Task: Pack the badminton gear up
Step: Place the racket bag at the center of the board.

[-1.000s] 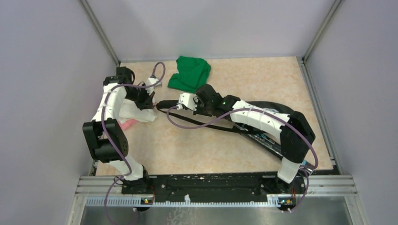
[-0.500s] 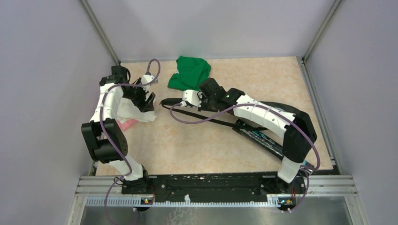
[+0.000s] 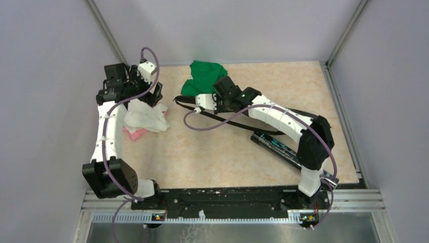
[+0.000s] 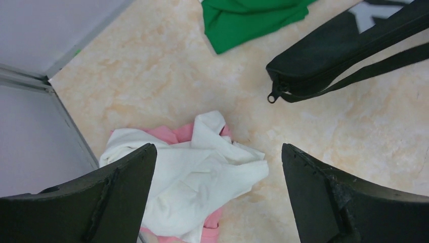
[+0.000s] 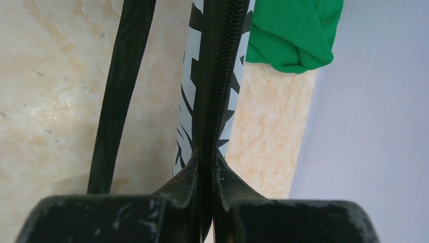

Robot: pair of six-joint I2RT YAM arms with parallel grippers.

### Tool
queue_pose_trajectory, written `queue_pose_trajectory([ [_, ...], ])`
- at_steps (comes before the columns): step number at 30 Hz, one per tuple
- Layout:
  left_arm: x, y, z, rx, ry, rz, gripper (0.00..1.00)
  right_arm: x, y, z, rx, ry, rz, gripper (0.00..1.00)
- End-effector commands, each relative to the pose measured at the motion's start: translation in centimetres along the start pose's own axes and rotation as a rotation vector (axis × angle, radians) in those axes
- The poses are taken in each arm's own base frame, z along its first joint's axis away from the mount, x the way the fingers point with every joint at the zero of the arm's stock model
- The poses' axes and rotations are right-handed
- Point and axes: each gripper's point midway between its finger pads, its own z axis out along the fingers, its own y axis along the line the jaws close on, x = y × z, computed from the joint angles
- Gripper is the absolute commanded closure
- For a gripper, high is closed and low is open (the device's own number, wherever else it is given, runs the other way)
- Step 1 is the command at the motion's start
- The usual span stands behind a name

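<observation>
**Item 1.** Left gripper [image 3: 146, 93] [image 4: 218, 152]: jaws spread wide, nothing held. It is poised above a crumpled white cloth [image 3: 146, 117] [image 4: 202, 172], which lies over a pink cloth [image 3: 134, 133] [image 4: 177, 134] by the left wall.

**Item 2.** Right gripper [image 3: 202, 101] [image 5: 207, 167]: jaws pressed together, pinching the zippered edge of the long black fabric racket bag with white print [image 3: 184, 101] [image 4: 329, 55] [image 5: 215, 76].

**Item 3.** Racket bag: held up by the right gripper above the middle of the beige marbled table [image 3: 217, 157], its left end near the white cloth but apart from it. The metal zip pull [image 4: 272, 97] is seen at that end. A black strap [image 3: 227, 121] [image 5: 119, 101] runs alongside the bag.

**Item 4.** Long black tube with teal lettering [image 3: 275, 147]: laid diagonally on the table beneath the right arm.

**Item 5.** Crumpled green cloth [image 3: 205, 76] [image 4: 253, 17] [image 5: 293, 35]: placed near the back wall, just behind the bag.
</observation>
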Motion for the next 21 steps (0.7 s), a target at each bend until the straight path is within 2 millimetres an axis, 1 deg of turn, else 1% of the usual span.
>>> queue_pose_trajectory([
  [1, -3.6, 0.9, -1.7, -0.106, -0.155, -0.092, 0.01, -2.2, -3.8, 0.7, 0.091, -0.043, -0.111, 1.00],
  [5, -4.4, 0.6, -2.3, -0.118, -0.198, -0.131, 0.01, -3.8, -4.5, 2.5, 0.082, -0.063, -0.143, 1.00],
  [11, -4.4, 0.3, -2.5, -0.124, -0.208, -0.178, 0.01, -5.0, -3.4, 5.6, 0.070, -0.062, -0.202, 1.00],
  [13, -4.4, 0.4, -2.6, -0.134, -0.211, -0.187, 0.01, -5.0, -3.0, 6.6, 0.070, -0.053, -0.206, 1.00],
  [14, -4.4, 0.5, -2.6, -0.140, -0.214, -0.190, 0.01, -5.0, -2.9, 6.9, 0.074, -0.047, -0.199, 0.98],
  [15, -4.6, 0.6, -2.8, -0.148, -0.219, -0.189, 0.01, -5.1, -2.8, 7.0, 0.075, -0.046, -0.190, 0.93],
  [17, -4.8, 0.7, -2.9, -0.158, -0.230, -0.191, 0.01, -5.4, -2.7, 6.9, 0.072, -0.052, -0.154, 0.76],
  [19, -5.1, 0.6, -3.1, -0.155, -0.248, -0.187, 0.01, -5.6, -2.6, 6.5, 0.059, -0.060, -0.103, 0.62],
  [21, -5.4, 0.3, -3.1, -0.146, -0.261, -0.185, 0.01, -5.7, -2.7, 5.8, 0.055, -0.064, -0.053, 0.40],
])
